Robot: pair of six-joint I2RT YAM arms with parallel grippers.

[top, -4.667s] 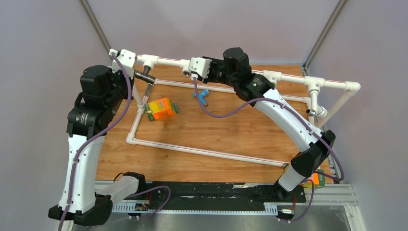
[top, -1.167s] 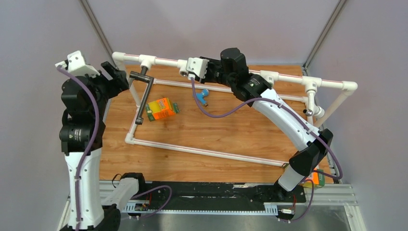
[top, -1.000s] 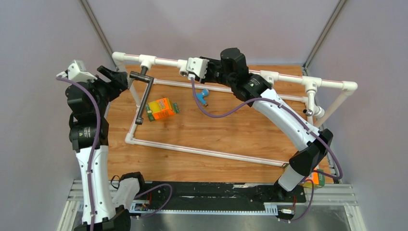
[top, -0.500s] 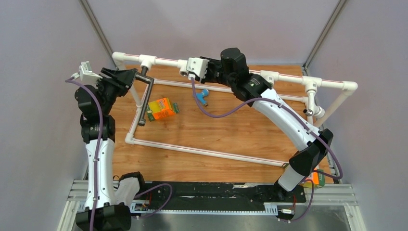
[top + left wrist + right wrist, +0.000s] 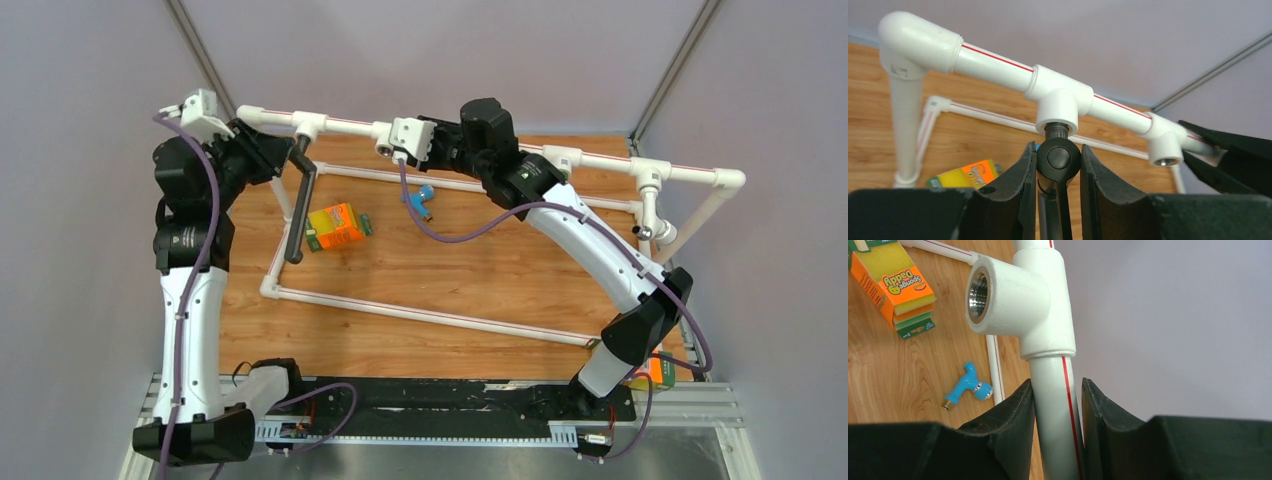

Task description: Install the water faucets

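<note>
The dark-brown faucet (image 5: 299,205) is at the far left corner of the table (image 5: 480,270). Its short screw end sits in a tee socket (image 5: 1058,102) on the top bar of the white pipe frame (image 5: 440,318). A bit of the screw shows, so I think it is not all the way in yet.

The left gripper (image 5: 1058,150) is right on it. Its two fingers are partly open and press on both sides of the round head. The long tube runs between the fingers, away from the top bar and toward the near edge. I think the next move is to let go of the head.

The right gripper (image 5: 1057,385) is well apart, farther right along the top bar. Its fingers hug the white pipe next to an empty socket.

A blue faucet (image 5: 422,197) lies on the table near the far edge, not picked up.
</note>
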